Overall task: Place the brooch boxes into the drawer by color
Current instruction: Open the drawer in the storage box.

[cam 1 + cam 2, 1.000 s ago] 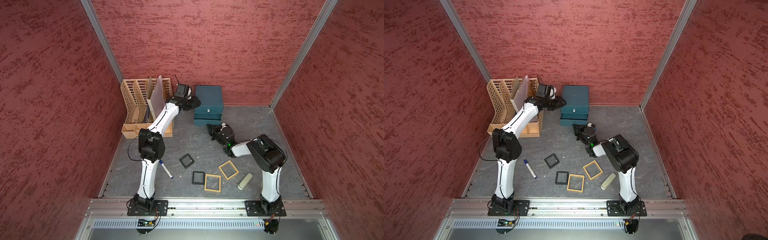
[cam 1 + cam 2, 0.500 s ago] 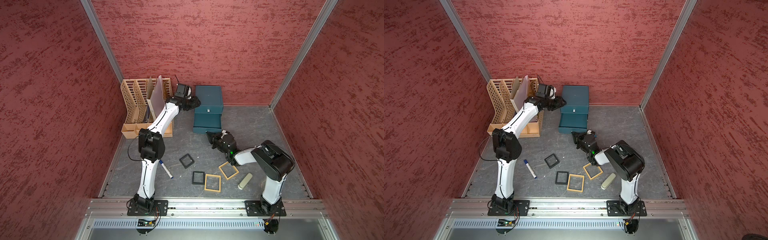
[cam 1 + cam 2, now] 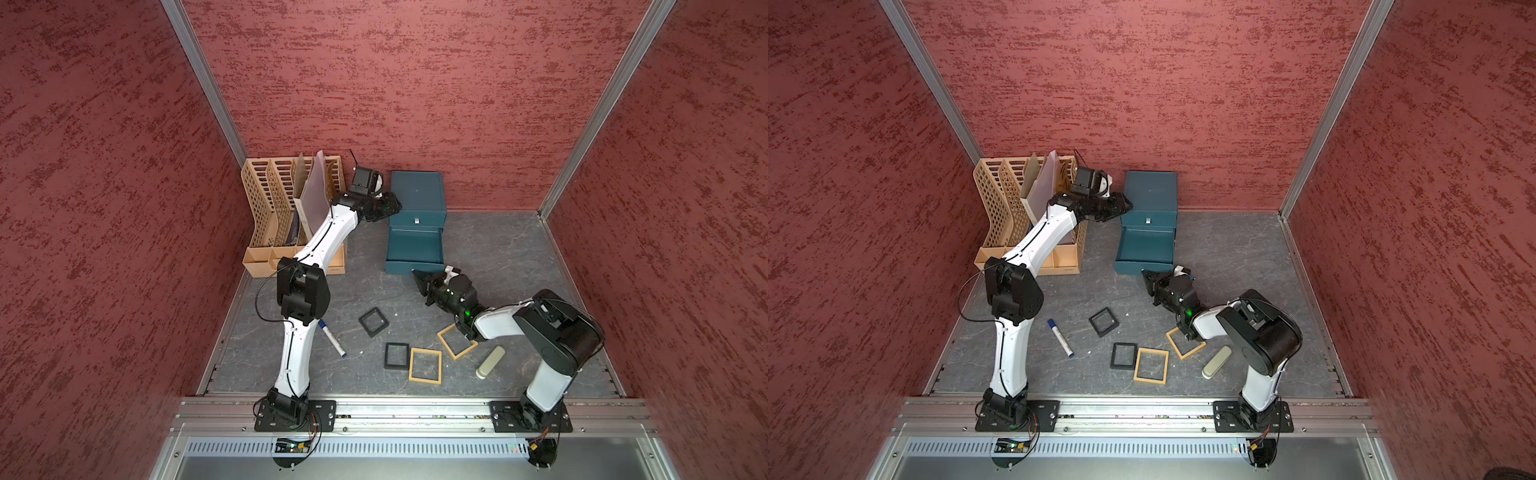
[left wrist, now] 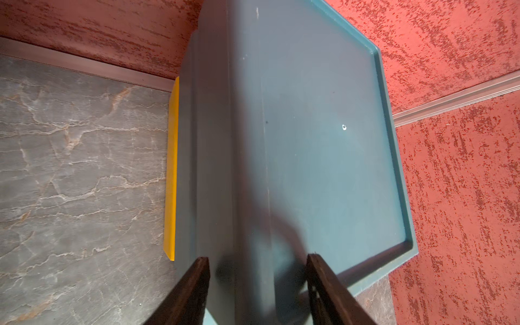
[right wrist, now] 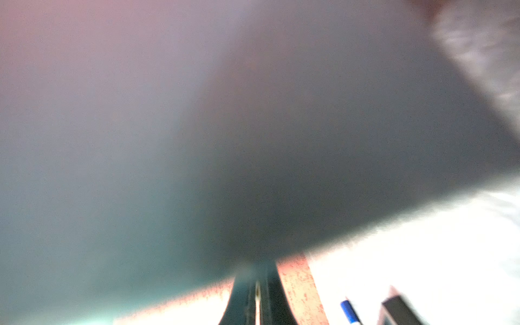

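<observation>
The grey marbled tabletop [image 3: 503, 249] carries everything. In its back left corner stands the tan slotted file rack [image 3: 266, 208], with a few sheets upright in it. Just beside the rack, against the back wall, is the dark teal chest of drawers [image 3: 417, 193]. Its top drawer is closed, with the silver pull [image 3: 417, 221] showing. The open drawer [image 3: 415, 247] below it juts well out toward the front; whether it is the middle or the bottom one I cannot tell.

The left claw [image 3: 390, 206] sits at the chest's upper left edge. In the left wrist view its fingers [image 4: 194, 287] stand apart with that edge between them, clamped on nothing. The right claw [image 3: 419, 277] lies low, just in front of the open drawer's front panel, with its jaws together. Whether it touches the panel cannot be told, as the right wrist view is mostly teal blur.

Four brooch boxes lie flat on the tabletop in front of the chest, none in a drawer. One tan brooch box [image 3: 425, 365] is near the front rail. The other tan brooch box [image 3: 457, 341] is turned cornerwise, partly covered by the right forearm. One black brooch box [image 3: 396, 356] lies just beside the first tan one, and the other black brooch box [image 3: 373, 322] lies alone farther back. The pale green cylinder [image 3: 490, 362] rests near the right arm, and the blue-capped marker [image 3: 332, 338] lies beside the left arm.
</observation>
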You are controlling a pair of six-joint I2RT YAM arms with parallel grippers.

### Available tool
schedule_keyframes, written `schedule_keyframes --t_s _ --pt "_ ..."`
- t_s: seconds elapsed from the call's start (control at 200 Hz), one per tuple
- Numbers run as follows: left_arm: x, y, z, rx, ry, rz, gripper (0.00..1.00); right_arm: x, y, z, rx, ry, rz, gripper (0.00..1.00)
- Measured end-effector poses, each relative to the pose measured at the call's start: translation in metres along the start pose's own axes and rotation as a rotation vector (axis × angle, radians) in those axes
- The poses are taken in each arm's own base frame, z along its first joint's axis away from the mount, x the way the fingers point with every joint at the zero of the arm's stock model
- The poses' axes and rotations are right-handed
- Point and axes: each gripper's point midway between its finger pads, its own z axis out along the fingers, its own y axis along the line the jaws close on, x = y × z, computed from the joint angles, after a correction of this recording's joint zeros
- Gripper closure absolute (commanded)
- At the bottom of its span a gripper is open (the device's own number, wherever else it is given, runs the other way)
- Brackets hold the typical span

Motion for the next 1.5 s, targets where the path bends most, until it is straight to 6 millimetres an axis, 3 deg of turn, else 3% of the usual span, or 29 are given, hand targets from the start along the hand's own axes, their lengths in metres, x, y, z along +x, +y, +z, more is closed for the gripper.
schedule_keyframes --t_s 0.416,0.621,0.726,1.187,1.498 --pt "0.001 0.000 -0.001 -0.004 0.007 -0.002 0.42 -0.002 -0.009 -0.007 0.021 -0.007 0.005 1.00" --pt "0.001 0.000 -0.001 -0.008 0.008 -0.003 0.39 -0.002 -0.009 -0.007 0.020 -0.008 0.010 0.75" --pt "0.001 0.001 -0.001 -0.009 0.008 -0.003 0.39 -0.002 -0.009 -0.007 0.019 -0.008 0.015 0.66" --pt "0.001 0.001 -0.002 -0.011 0.010 -0.004 0.38 -0.002 -0.010 -0.008 0.031 -0.010 0.010 0.52" --pt "0.001 0.001 -0.002 -0.012 0.011 -0.004 0.38 -0.001 -0.006 -0.012 0.043 -0.013 0.002 0.31"
